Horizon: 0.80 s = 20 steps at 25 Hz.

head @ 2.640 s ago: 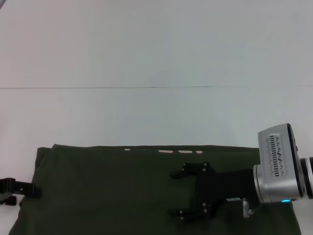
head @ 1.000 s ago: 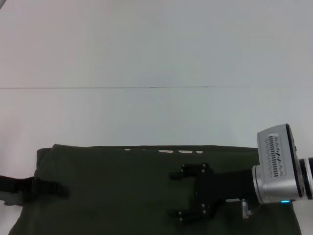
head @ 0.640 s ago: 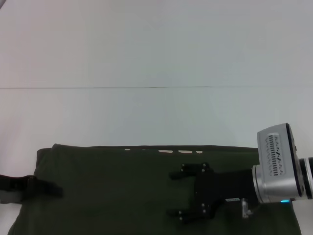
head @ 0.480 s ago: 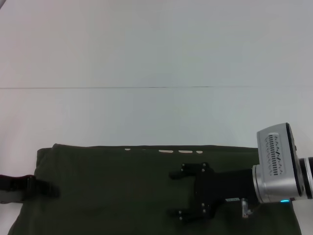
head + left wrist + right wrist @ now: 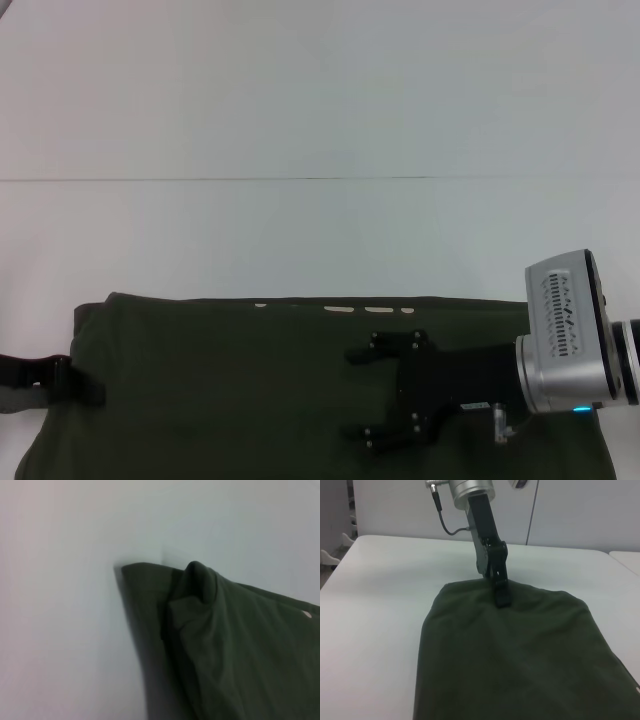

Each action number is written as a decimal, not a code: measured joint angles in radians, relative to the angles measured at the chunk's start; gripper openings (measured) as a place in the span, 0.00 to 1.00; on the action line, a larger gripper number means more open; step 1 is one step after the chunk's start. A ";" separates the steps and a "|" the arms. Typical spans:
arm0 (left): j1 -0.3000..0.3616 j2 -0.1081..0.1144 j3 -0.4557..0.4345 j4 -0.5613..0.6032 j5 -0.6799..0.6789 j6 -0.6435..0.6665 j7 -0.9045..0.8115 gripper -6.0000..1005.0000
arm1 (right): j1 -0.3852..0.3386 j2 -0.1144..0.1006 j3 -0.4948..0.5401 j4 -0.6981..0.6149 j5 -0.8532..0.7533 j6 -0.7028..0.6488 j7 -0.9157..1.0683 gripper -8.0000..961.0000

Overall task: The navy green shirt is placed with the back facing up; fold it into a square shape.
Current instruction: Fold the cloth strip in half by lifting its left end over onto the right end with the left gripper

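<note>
There is 1 navy green shirt [image 5: 250, 390], a dark olive garment spread on 1 white table [image 5: 300, 120], and no second piece of clothing shows in any of the 3 views. There are 2 grippers: the right gripper [image 5: 362, 395] over the cloth with its 2 fingers spread apart, and the left gripper [image 5: 85, 385] at the shirt's left edge (the right wrist view shows it as 1 dark tip on the fabric, its fingers together). Along the shirt's far edge 3 or 4 small pale marks [image 5: 365, 310] sit in 1 row.
</note>
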 joint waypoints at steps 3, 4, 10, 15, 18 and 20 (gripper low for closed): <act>-0.003 0.001 0.004 -0.005 0.004 0.002 0.005 0.09 | 0.000 0.000 0.000 0.000 0.000 0.000 0.000 0.92; -0.004 0.001 0.005 -0.006 0.005 0.003 0.006 0.09 | 0.000 0.000 0.000 0.000 0.000 0.000 0.000 0.92; -0.006 0.002 0.005 -0.007 0.008 0.006 0.008 0.08 | 0.000 0.000 0.000 -0.001 0.001 0.000 0.000 0.92; -0.006 0.010 0.008 0.000 0.035 0.012 0.005 0.08 | 0.000 0.000 0.000 -0.004 0.001 -0.003 0.000 0.92; -0.005 0.017 0.008 0.012 0.054 0.012 0.001 0.08 | 0.000 0.000 0.001 -0.004 0.001 -0.006 0.000 0.92; -0.001 0.020 0.006 0.026 0.059 0.013 -0.001 0.08 | 0.000 0.000 0.002 -0.004 0.001 -0.007 0.000 0.92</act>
